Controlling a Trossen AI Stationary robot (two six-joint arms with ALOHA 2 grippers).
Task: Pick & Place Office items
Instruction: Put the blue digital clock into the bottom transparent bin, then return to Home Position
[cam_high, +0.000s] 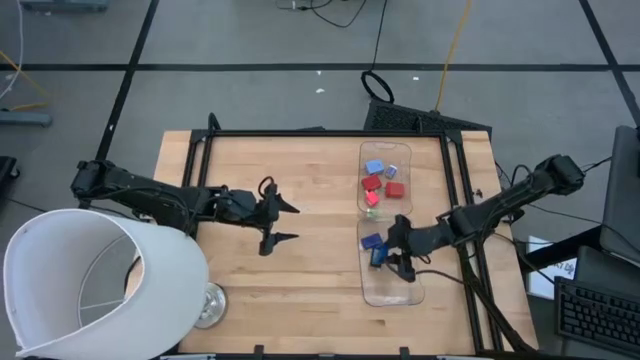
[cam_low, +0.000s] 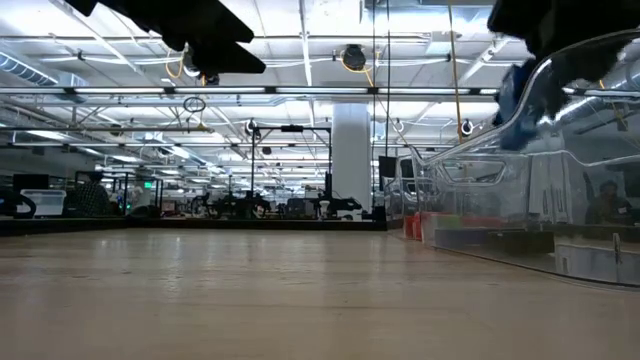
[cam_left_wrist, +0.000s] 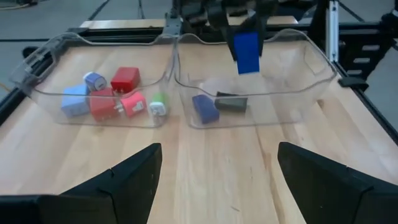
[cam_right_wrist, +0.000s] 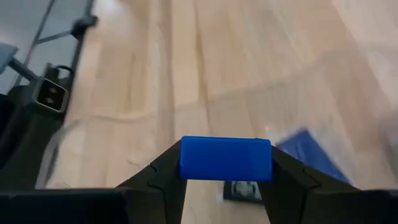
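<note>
over the near half of the clear tray (cam_high: 392, 290) our right gripper (cam_high: 383, 257) has its jaws clamped on a blue block (cam_right_wrist: 226, 159), probably to drop it there; our left gripper (cam_high: 283, 223) waits mid-table, jaws apart.

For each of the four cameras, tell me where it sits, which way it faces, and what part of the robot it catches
High view: overhead, looking straight down; both arms, table, clear tray.
Low view: tabletop height, looking level into the room; dark arm parts at top, tray at right.
Left wrist view: behind the open left gripper, facing the tray.
Right wrist view: looking down past the right gripper, shut on a blue block.
Shared: both wrist views show that held block.
</note>
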